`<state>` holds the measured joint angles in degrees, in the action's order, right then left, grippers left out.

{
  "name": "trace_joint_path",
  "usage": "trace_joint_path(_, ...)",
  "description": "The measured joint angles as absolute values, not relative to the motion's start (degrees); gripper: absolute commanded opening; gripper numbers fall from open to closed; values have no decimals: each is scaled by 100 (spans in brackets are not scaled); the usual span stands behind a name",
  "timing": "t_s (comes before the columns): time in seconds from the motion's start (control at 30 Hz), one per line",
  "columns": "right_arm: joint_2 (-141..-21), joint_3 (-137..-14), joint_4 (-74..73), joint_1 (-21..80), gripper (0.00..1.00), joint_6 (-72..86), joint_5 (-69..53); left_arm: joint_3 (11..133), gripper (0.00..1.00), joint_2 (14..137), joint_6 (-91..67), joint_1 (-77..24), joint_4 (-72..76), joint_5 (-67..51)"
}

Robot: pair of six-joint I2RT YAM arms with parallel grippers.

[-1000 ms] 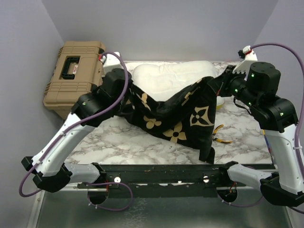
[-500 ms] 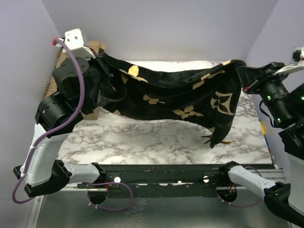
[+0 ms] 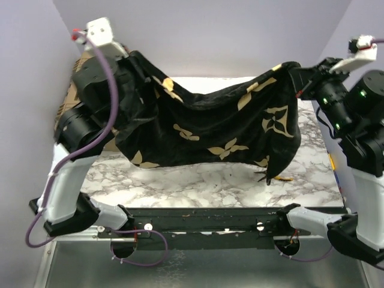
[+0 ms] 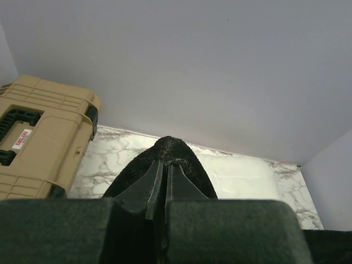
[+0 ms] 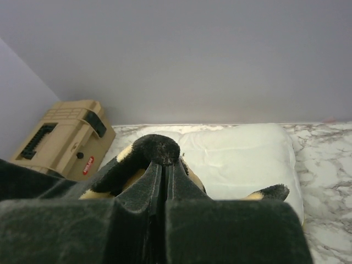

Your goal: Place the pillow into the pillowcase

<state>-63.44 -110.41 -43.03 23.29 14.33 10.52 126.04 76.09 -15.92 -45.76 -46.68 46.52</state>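
Observation:
The black pillowcase (image 3: 216,123) with tan flower motifs hangs stretched in the air between both grippers, sagging in the middle. My left gripper (image 3: 133,60) is shut on its upper left corner; a fold of black plush (image 4: 170,151) sticks out past the tips. My right gripper (image 3: 295,71) is shut on the upper right corner (image 5: 157,148). The cream-white pillow (image 5: 242,154) lies on the table at the back, behind and below the cloth. It also shows in the left wrist view (image 4: 236,176). In the top view the pillowcase hides almost all of it.
A tan toolbox (image 4: 38,137) stands at the back left, beside the left arm (image 3: 90,102). A small yellow and black object (image 3: 276,177) lies on the marble table (image 3: 198,186) under the cloth's right end. Grey walls close the back and sides.
Both arms lifted the pillowcase off the pillow and spread it wide. Over the last half second its middle sagged lower and the right gripper rose a little.

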Motion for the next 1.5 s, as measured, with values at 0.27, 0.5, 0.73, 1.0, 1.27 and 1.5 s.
trace_joint_path(0.27, -7255, -11996, -4377, 2329, 0, 993, 1612, 13214, 0, 8949, -1044, -4438, -3999, 4368)
trace_joint_path(0.5, -7741, -12890, -3747, 2329, 0, 198, 2536, 14558, 0, 10110, -956, -3538, -3210, 3704)
trace_joint_path(0.73, -7467, -12523, -2735, 2329, 0, -169, 2628, 13782, 0, 9837, -1243, -2412, -2180, 2602)
trace_joint_path(1.0, -6532, -10114, -2869, 2322, 0, 191, 1033, 9955, 78, 8189, -847, -1712, -1664, 2209)
trace_joint_path(1.27, -6077, -6228, -2655, 3317, 0, 1352, -1664, 7706, 99, 6995, -917, -950, -2154, 2423)
trace_joint_path(1.5, -6923, -5524, -1938, 5623, 64, 2001, -2926, 8320, 99, 6383, -1000, -961, -2390, 2316)
